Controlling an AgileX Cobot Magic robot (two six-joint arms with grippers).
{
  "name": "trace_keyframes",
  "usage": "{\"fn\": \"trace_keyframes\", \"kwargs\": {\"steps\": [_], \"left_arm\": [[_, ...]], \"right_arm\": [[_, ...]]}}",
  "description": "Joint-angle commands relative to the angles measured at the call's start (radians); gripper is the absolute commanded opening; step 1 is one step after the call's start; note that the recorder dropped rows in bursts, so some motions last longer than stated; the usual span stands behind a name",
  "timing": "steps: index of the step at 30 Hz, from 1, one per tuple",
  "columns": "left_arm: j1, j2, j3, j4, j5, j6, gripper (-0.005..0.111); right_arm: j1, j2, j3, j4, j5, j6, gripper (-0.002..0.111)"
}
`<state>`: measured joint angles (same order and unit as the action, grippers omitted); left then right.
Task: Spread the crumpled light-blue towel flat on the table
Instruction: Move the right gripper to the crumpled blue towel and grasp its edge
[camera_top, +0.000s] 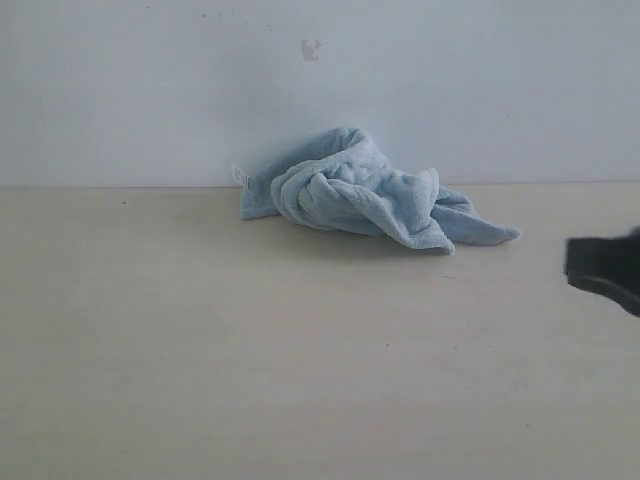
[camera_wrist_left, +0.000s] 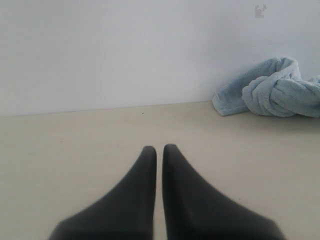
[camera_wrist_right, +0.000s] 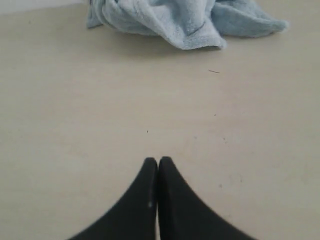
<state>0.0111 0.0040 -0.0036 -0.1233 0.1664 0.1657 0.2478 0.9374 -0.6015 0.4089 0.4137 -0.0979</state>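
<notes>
towel (camera_top: 365, 195) crumpled, long axis along wall (camera_top: 150, 90) (tag (camera_top: 240, 177) leftward) | left gripper (camera_wrist_left: 159, 148), right gripper (camera_wrist_right: 158, 160) — together

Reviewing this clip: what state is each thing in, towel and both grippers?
towel: crumpled in a heap on the table, not held.
left gripper: shut, empty, short of the towel.
right gripper: shut, empty, short of the towel.

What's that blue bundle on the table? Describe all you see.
A pale light-blue fluffy terry towel, crumpled into a loose heap of twisted folds, one flat corner trailing toward the right of the exterior view, a small white tag at its left edge. It lies on the cream-beige tabletop by the white wall; nothing grips it.
</notes>
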Motion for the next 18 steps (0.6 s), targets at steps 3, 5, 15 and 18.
{"fn": "trace_keyframes", "kwargs": {"steps": [3,5,15,18], "left_arm": [[0.004,-0.004,0.004,0.001,-0.008,-0.007,0.004],[0.004,-0.004,0.004,0.001,-0.008,-0.007,0.004],[0.004,-0.004,0.004,0.001,-0.008,-0.007,0.004],[0.004,-0.004,0.004,0.001,-0.008,-0.007,0.004]], "right_arm": [[-0.006,0.465,-0.400,0.056,0.153,-0.178,0.033],[-0.006,0.558,-0.479,0.056,0.151,-0.175,0.056],[-0.100,1.042,-0.771,0.099,0.085,-0.192,0.059],[-0.100,1.151,-0.868,0.105,0.082,-0.210,0.059]]}}
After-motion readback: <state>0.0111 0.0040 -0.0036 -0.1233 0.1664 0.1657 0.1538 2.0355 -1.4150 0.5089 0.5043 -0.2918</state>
